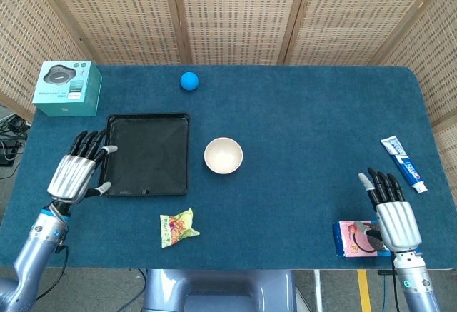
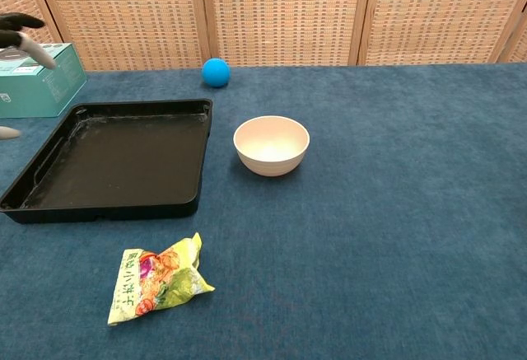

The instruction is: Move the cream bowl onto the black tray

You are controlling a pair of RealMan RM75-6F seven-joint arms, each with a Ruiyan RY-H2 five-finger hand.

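Observation:
The cream bowl (image 1: pixel 223 155) (image 2: pixel 271 145) stands upright on the blue table, just right of the black tray (image 1: pixel 146 153) (image 2: pixel 115 158), which holds nothing. My left hand (image 1: pixel 77 172) hovers at the tray's left edge, fingers spread, holding nothing; in the chest view only its fingertips (image 2: pixel 20 32) show at the left border. My right hand (image 1: pixel 392 214) is near the table's front right corner, fingers spread and empty, far from the bowl.
A blue ball (image 1: pixel 188 80) lies behind the tray and a teal box (image 1: pixel 67 88) sits at the back left. A snack packet (image 1: pixel 177 227) lies in front of the tray. A toothpaste tube (image 1: pixel 404 163) and a blue-pink packet (image 1: pixel 353 239) lie near my right hand.

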